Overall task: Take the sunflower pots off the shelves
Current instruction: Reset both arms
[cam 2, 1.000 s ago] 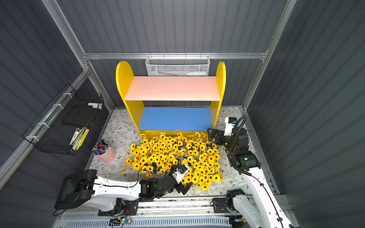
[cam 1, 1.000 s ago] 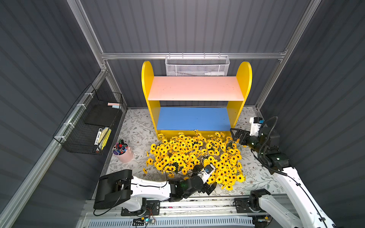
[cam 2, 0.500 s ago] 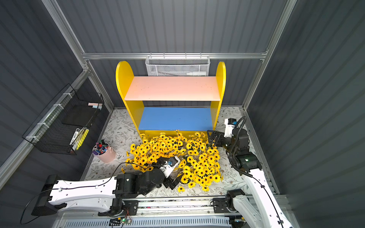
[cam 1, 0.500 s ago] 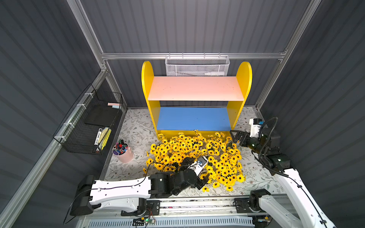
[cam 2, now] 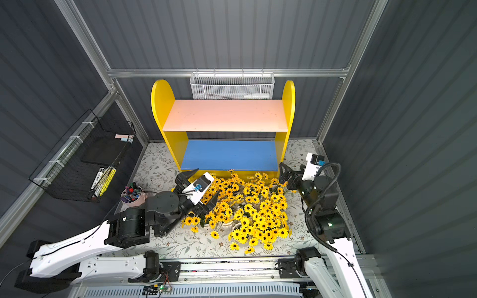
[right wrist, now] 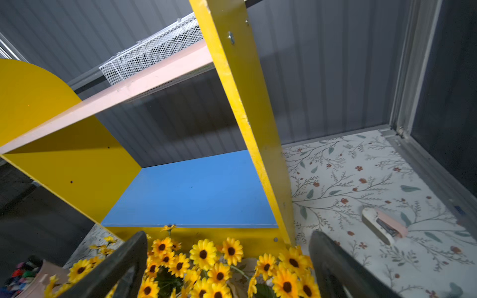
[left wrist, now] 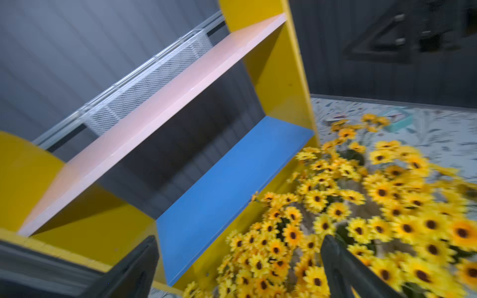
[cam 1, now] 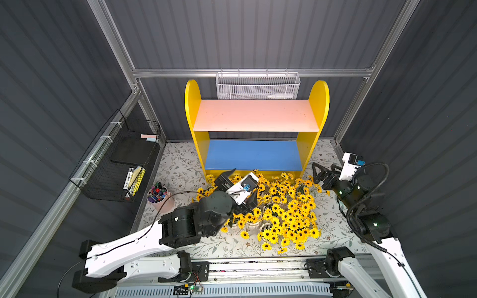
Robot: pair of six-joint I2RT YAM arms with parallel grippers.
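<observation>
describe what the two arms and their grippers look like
Both arms have white links and bulky black joints: left arm, right arm. Each ends in black triangular open-frame fingers, left gripper, right gripper, beside a white camera block with a blue plug. A black cable loops round the right wrist.

A pink cup of markers (cam 1: 158,200) is set on the floral mat (cam 1: 178,165), near a wall-hung black wire basket (cam 1: 113,165)
</observation>
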